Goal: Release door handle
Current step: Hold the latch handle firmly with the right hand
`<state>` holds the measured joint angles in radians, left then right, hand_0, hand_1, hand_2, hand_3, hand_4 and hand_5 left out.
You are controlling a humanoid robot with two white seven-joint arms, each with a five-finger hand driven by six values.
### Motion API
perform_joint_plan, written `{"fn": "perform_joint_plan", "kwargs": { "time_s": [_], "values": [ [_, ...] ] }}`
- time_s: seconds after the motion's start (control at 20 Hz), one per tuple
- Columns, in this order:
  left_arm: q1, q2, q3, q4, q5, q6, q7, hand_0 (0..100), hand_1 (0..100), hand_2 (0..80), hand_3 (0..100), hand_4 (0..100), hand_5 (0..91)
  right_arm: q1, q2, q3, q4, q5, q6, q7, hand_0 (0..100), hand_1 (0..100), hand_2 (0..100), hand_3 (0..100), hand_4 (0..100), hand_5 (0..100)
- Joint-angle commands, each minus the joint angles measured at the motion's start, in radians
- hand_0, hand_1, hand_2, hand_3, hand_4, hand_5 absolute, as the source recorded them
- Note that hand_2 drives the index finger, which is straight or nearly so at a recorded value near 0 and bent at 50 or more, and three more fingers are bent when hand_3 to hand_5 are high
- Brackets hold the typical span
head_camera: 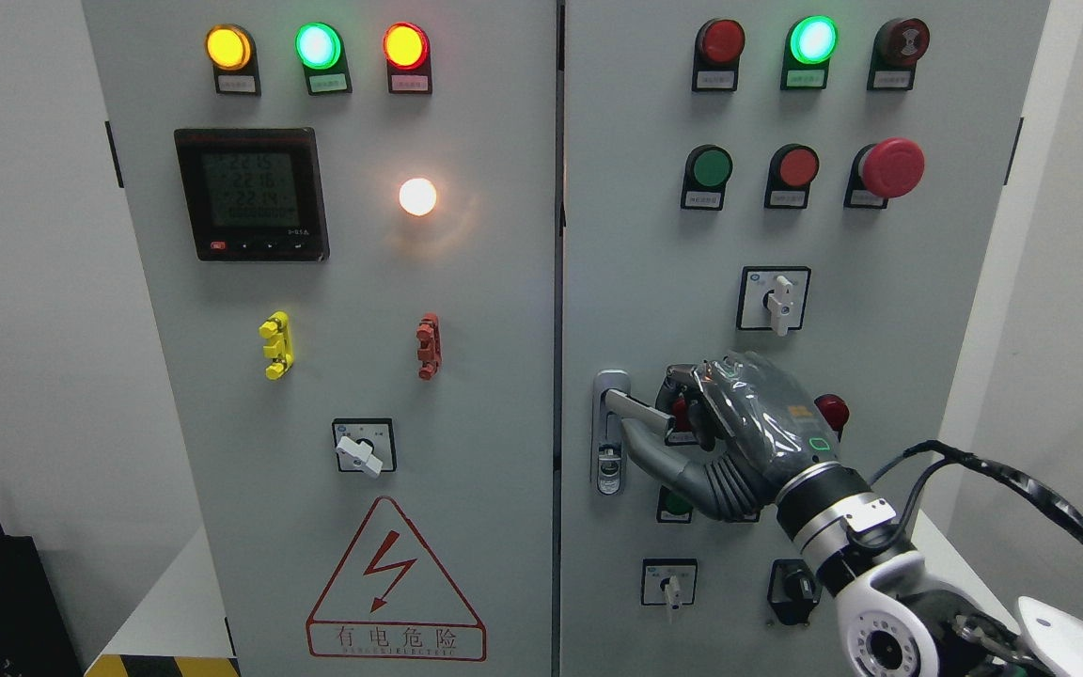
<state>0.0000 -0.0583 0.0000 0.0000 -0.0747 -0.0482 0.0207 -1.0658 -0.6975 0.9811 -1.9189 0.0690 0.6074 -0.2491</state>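
Observation:
The silver door handle (611, 423) is mounted at the left edge of the grey cabinet's right door (880, 282). Its lever sticks out to the right, tilted slightly downward. My right hand (675, 429) comes in from the lower right and is shut beside the lever's end. The fingers (692, 404) curl to the right of it and the thumb (650, 449) lies underneath. The lever's tip is visible between the thumb and fingers. My left arm does not show.
The left door (485, 329) carries a meter (252, 194), lamps and a warning triangle (395, 583). Above my hand are a rotary switch (775, 299) and a red emergency button (891, 167). A black cable (1021, 489) loops at the right.

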Motion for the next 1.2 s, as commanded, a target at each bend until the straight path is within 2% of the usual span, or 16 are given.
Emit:
{"fn": "perform_joint_plan", "kwargs": {
  "time_s": [0.0, 1.15],
  "values": [
    [-0.003, 0.000, 0.002, 0.009, 0.000, 0.001, -0.001, 12, 39, 0.0, 0, 0, 0.0, 0.000, 0.000, -0.001, 0.000, 0.000, 0.000, 0.001, 40, 29, 74, 100, 100, 100],
    [-0.003, 0.000, 0.002, 0.009, 0.000, 0.001, -0.001, 12, 39, 0.0, 0, 0, 0.0, 0.007, -0.005, -0.009, -0.006, 0.000, 0.000, -0.002, 41, 30, 78, 100, 100, 100]
  ]
}}
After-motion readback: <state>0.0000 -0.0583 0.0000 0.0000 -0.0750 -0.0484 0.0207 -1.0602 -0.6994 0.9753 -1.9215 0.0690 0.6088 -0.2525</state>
